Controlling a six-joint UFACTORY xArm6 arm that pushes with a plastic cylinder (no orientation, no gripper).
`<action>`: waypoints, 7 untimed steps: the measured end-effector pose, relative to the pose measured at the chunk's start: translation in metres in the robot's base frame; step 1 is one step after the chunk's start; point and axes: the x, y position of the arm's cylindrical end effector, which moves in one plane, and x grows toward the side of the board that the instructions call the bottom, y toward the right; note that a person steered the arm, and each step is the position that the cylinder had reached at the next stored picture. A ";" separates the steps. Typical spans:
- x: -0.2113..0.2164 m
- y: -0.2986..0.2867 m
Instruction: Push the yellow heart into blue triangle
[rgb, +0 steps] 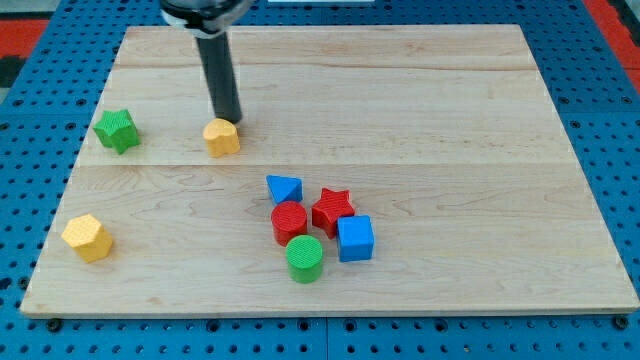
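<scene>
Scanning the board (420, 110) from the view's left: green star (117, 130) near the left edge, yellow hexagon (87, 238) below it toward the bottom-left corner. Neither matters for this push.

Next is the yellow heart (222, 137), left of centre in the upper half. My tip (230, 119) sits just at its top-right edge, touching or very nearly so (can't resolve a gap at this angle). No fingers on this rig, so nothing to open or close: just a bare rod, holding nothing.

Blue triangle (284, 188) lies down and to the right of the heart, apart from it, with bare wood between. It is the top-left piece of a tight cluster: red cylinder (289, 221) just below it, red star (332, 209) to its right, green cylinder (305, 258) lower, blue cube (354, 238) furthest right.

Key relation: heart-to-triangle line runs toward the view's bottom-right. The tip is above and slightly right of the heart, so a straight push from here would, I judge, send it mostly downward, or even down-left, missing the triangle on its left side. Better contact point is the heart's top-left, which means shifting the tip leftward around the heart first.

Risk: overshoot shoves the triangle into the red cylinder and scatters the cluster.
</scene>
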 end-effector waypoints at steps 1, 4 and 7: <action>0.015 -0.013; 0.064 0.004; 0.108 -0.011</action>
